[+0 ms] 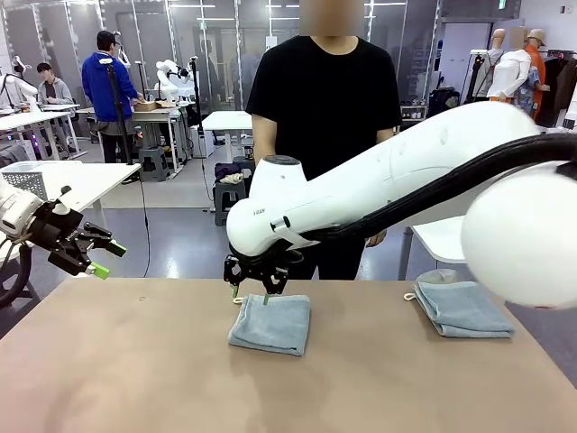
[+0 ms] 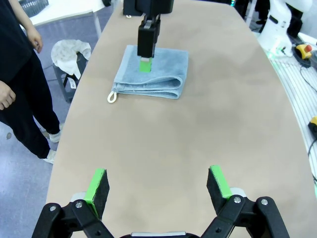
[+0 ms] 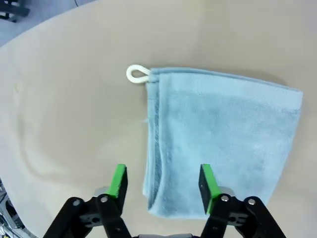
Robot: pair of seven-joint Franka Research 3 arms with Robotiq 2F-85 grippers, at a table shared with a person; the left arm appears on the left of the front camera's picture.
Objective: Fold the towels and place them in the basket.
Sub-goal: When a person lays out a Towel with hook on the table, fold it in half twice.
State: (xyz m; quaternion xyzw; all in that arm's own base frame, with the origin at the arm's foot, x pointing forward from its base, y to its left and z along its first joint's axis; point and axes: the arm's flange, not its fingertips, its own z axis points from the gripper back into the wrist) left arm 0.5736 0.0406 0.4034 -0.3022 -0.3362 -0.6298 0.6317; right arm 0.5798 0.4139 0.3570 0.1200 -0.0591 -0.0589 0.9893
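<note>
A folded blue towel lies flat in the middle of the counter. Its white loop sticks out at one corner. The right gripper hangs just above the towel's far edge, with its jaws spread and nothing between them. A second folded towel lies near the counter's right edge, well apart from the first. The left gripper floats off the counter's left side, jaws spread wide and empty. There is lots of bare counter in front of both towels. A person stands at the far edge.
</note>
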